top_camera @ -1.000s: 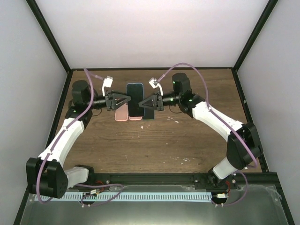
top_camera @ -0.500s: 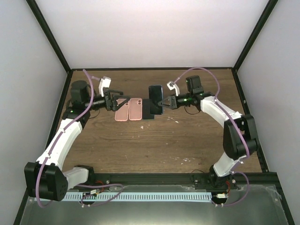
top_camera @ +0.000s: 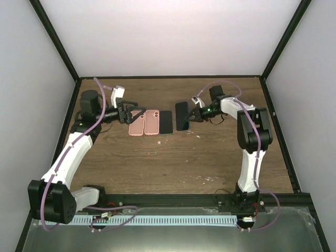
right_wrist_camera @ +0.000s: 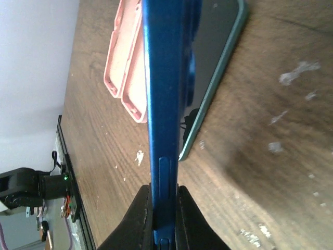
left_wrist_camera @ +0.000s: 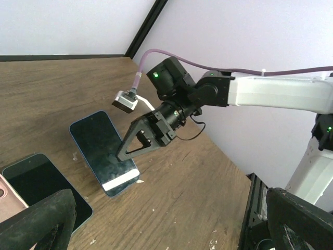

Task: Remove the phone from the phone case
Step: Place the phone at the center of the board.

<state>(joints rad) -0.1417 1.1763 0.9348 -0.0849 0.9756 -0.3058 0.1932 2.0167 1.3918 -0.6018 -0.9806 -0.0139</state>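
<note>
Here we go: the right gripper is clamped on the blue phone, its fingers pinching the thin side edge from both faces. We see the blue phone held tilted, screen showing, out of any case. It sits just right of a darker phone that lies flat on the wooden table. Whether the low end of the blue phone touches the wood, we cannot tell.

Left of the darker phone lies the pink case, and a second pink case lies right beside it, both flat.

On the other side, the left gripper is spread wide and holds nothing. We find it at the far end of the second pink case, well apart from the blue phone.
</note>
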